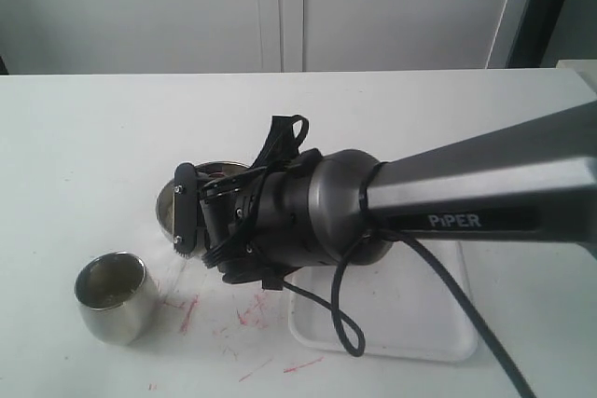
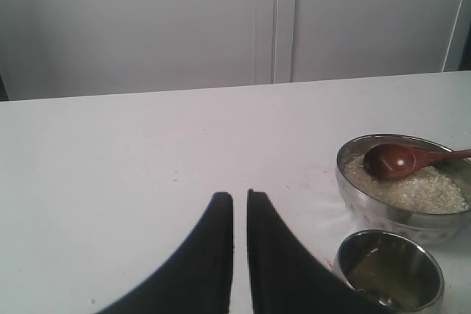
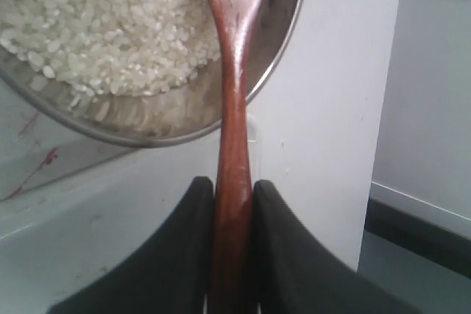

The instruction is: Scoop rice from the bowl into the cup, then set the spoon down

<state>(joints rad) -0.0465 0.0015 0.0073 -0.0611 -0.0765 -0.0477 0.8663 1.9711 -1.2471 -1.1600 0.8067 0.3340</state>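
The steel bowl (image 2: 366,205) holds a heap of off-white rice (image 2: 423,190). The brown wooden spoon (image 2: 391,161) has its oval head resting on the rice and its handle leading off to the right. My right gripper (image 3: 233,187) is shut on the spoon (image 3: 232,108) handle, just outside the bowl (image 3: 151,129) rim, with rice (image 3: 96,34) beyond. In the exterior view the right arm covers most of the bowl (image 1: 168,200). The steel cup (image 1: 112,297) stands near the bowl, at the front left. My left gripper (image 2: 240,198) is held high and well away from the cup (image 2: 390,273), slightly open and holding nothing.
A white tray (image 1: 410,328) lies under the right arm at the front right. Red marks (image 1: 189,312) stain the white table between the cup and the tray. A black cable (image 1: 350,323) hangs from the right arm over the tray.
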